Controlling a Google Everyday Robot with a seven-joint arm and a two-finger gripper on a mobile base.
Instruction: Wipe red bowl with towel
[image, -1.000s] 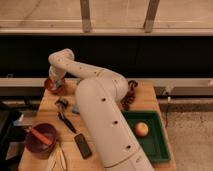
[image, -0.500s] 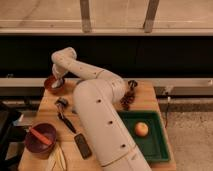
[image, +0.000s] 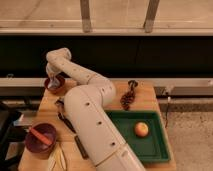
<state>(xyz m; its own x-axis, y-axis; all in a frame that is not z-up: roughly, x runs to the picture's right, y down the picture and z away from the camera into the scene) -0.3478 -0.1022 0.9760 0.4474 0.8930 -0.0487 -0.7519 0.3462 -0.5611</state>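
Observation:
The red bowl (image: 56, 86) sits at the back left corner of the wooden table (image: 145, 95). My white arm (image: 85, 100) reaches from the front across the table and bends down to it. My gripper (image: 52, 81) is just above the bowl. A pale grey patch at the gripper's tip looks like the towel (image: 50, 84), lying inside the bowl. The gripper's tip is partly hidden by the wrist.
A dark maroon bowl (image: 40, 141) with an orange-red item stands at the front left. A green tray (image: 155, 145) at the right holds an orange fruit (image: 141, 129). A dark brown object (image: 127, 97) lies behind the tray. Black utensils (image: 65, 120) and a yellowish item (image: 57, 157) lie near the arm.
The wrist has shifted slightly over the red bowl and the arm's upper bend has moved a little. The bowl and the other things have stayed in place.

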